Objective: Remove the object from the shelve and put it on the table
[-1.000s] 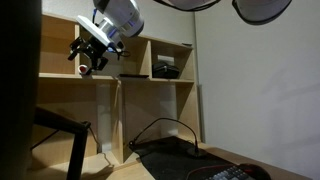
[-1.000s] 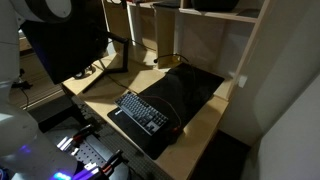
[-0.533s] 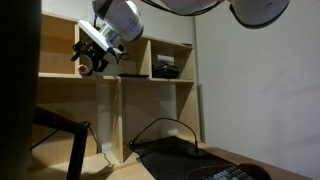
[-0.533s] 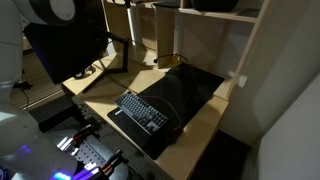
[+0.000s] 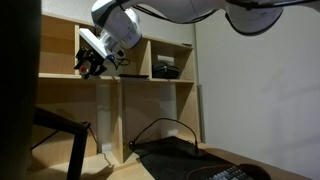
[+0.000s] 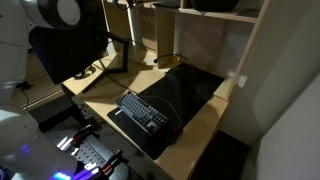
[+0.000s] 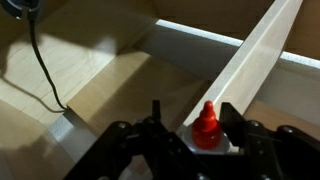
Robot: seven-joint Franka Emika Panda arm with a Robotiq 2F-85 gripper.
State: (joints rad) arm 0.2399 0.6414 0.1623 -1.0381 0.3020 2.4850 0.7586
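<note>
Red object (image 7: 206,125) sits between your tool's (image 5: 87,68) jaws, grip unclear. The tool has tilted beside the shelf (image 5: 60,75), upper left; surface (image 6: 213,125) placement remains.

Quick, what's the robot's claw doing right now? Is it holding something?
Claw: closing on a small red-topped object, above the desk.

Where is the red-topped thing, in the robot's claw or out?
In. In the wrist view the red-topped thing sits between the fingers of the gripper; whether they squeeze it, cannot tell.
</note>
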